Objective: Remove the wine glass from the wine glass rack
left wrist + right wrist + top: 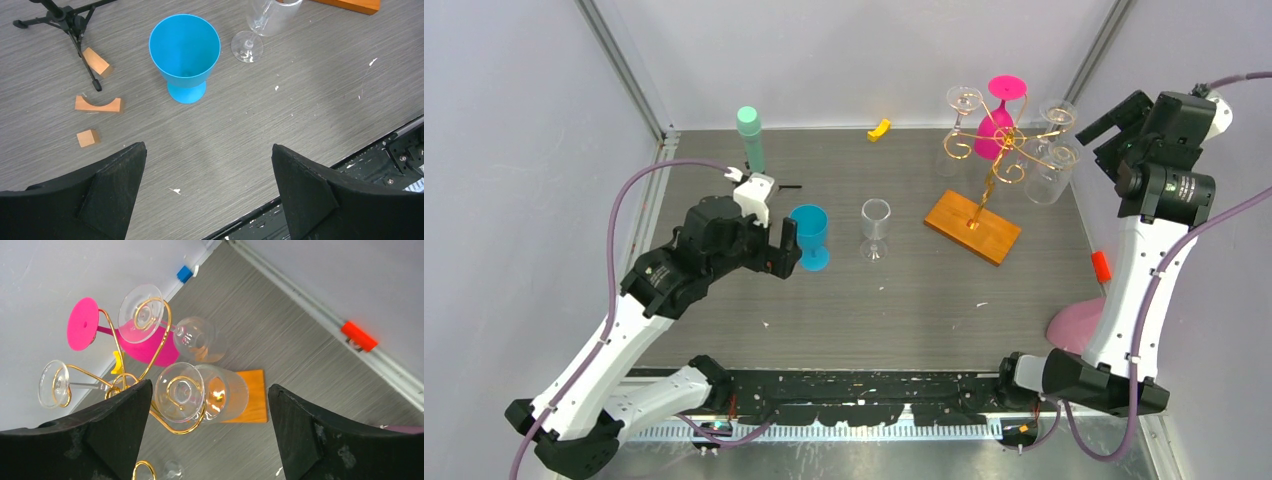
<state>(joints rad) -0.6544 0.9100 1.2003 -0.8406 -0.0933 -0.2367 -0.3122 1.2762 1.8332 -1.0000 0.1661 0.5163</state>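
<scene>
Two robot arms at a grey tabletop; glasses hang on a gold wine glass rack.
Overhead: the rack stands far right near the back wall, right fingers near it, open tabletop in front. Left wrist: left fingers spread wide, empty; an empty blue goblet stands upright ahead. Right wrist: right fingers wide, empty; a clear wine glass hangs from the rack, framed between them.
</scene>
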